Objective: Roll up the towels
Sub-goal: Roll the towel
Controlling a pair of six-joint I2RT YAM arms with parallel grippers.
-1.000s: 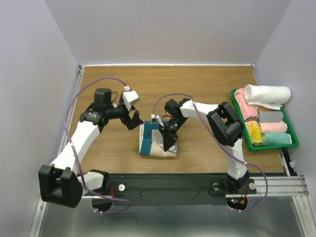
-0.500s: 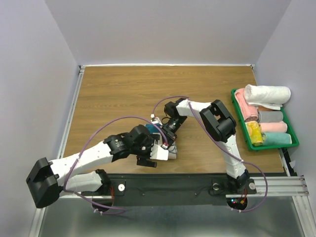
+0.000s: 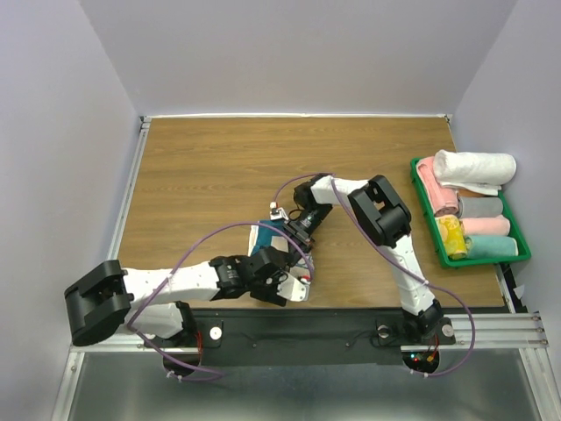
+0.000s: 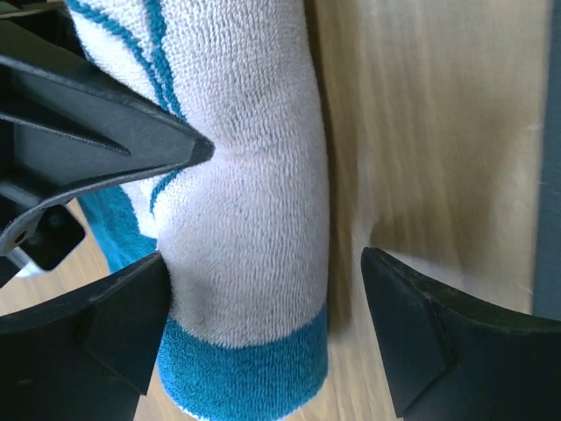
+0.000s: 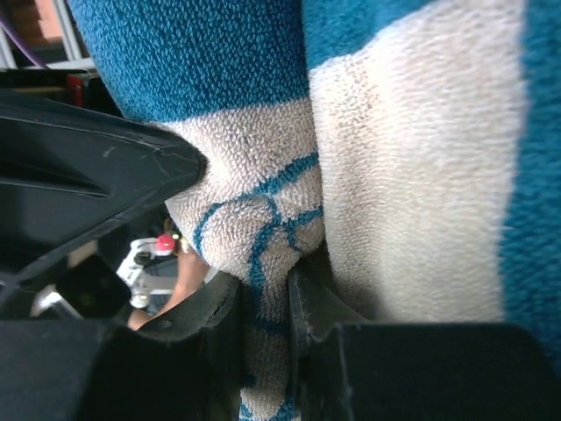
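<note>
**Figure: one moment at the rolling station, seen from the near side.**

- One wooden surface (image 3: 219, 167) carried everything in the scene.
- Two arms stood at its near edge. The left arm (image 3: 166, 282) stretched low along that edge. The right arm (image 3: 412, 274) was folded back toward the near centre.
- One green tray (image 3: 487, 260) sat at the right edge. It held at least six rolled cloths (image 3: 473, 167), with white, grey, yellow and pink among them.
- One towel (image 4: 254, 175), teal with a cream border, lay bunched on the surface close to the near edge, where the tips of the two arms met.
- The left end effector (image 4: 263, 333) stood wide, its two fingers straddling the rounded end of the towel. One finger (image 4: 114, 324) touched the cloth, and the other hung apart from it over bare wood.
- The right end effector (image 5: 263, 298) was narrow. Its two fingers pinched a single fold of the same towel between them.
</note>
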